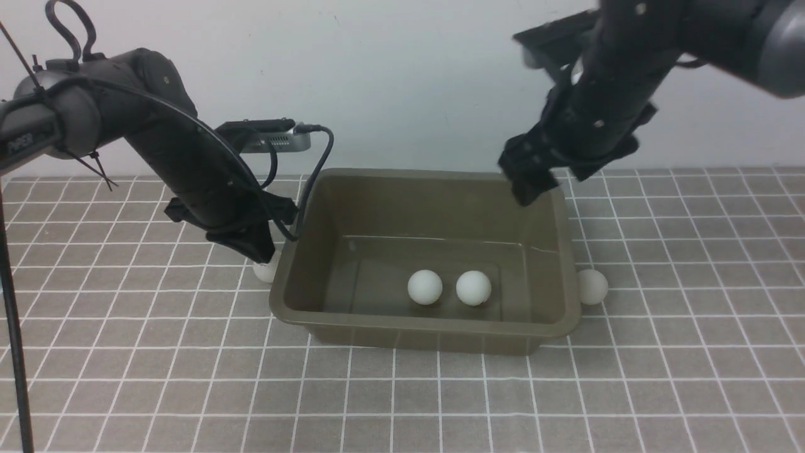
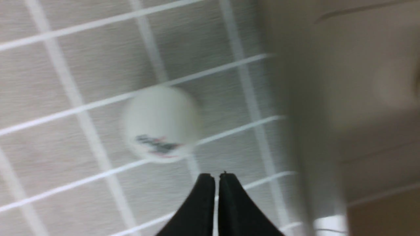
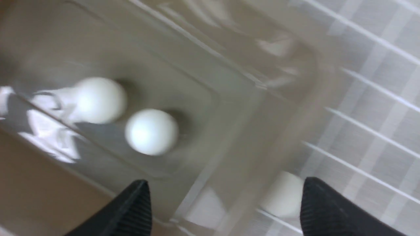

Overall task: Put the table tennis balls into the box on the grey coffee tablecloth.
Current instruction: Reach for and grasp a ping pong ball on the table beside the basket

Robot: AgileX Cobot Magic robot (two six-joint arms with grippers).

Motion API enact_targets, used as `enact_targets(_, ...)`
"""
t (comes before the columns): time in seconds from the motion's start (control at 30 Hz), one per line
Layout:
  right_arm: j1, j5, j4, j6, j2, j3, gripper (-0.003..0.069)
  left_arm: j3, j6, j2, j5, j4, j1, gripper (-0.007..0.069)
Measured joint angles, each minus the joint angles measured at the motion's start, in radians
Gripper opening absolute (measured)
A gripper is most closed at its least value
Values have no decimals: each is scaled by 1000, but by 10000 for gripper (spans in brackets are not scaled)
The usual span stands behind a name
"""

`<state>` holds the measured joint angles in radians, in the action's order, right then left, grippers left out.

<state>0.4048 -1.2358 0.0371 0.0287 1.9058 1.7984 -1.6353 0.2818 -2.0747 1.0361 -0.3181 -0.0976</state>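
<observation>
Being approached at centre-left of the front view: one table tennis ball (image 1: pixel 265 272), lying on the grey coffee tablecloth (image 1: pixel 126 377) just beside the box (image 1: pixel 427 326). The left gripper (image 2: pixel 216 178) is being held close over it, fingers pressed together. Opening is being judged necessary before descent, centred on the ball and clear of the wall. Two balls (image 1: pixel 425 287) are lying inside; a fourth ball (image 1: pixel 592 286) is sitting at centre-right, outside. The right gripper (image 1: pixel 528 185) is being held over the upper-right rim, fingers apart.

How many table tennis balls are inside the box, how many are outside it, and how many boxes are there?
Inside balls: 2, left inner ball, right inner ball
Outside balls: 2, left outer ball, right outer ball
Box: 1
Total: 5 things
</observation>
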Motion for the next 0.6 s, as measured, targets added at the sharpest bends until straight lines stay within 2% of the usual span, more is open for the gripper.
enact_targets(0.23, -43, -9, 21, 21, -33, 0, 505, 0, 9, 0, -83, 45, 0, 230)
enact_targets(0.33, -49, -10, 27, 35, -33, 0, 505, 0, 10, -13, -120, 43, 0, 416)
enact_targets(0.43, -49, -10, 27, 37, -33, 0, 505, 0, 10, -36, -135, 31, -1, 514)
enact_targets(0.5, -49, -10, 27, 42, -33, 0, 505, 0, 10, -60, -148, 26, -1, 555)
enact_targets(0.6, -51, -10, 28, 49, -33, 0, 505, 0, 10, -88, -171, 21, -1, 562)
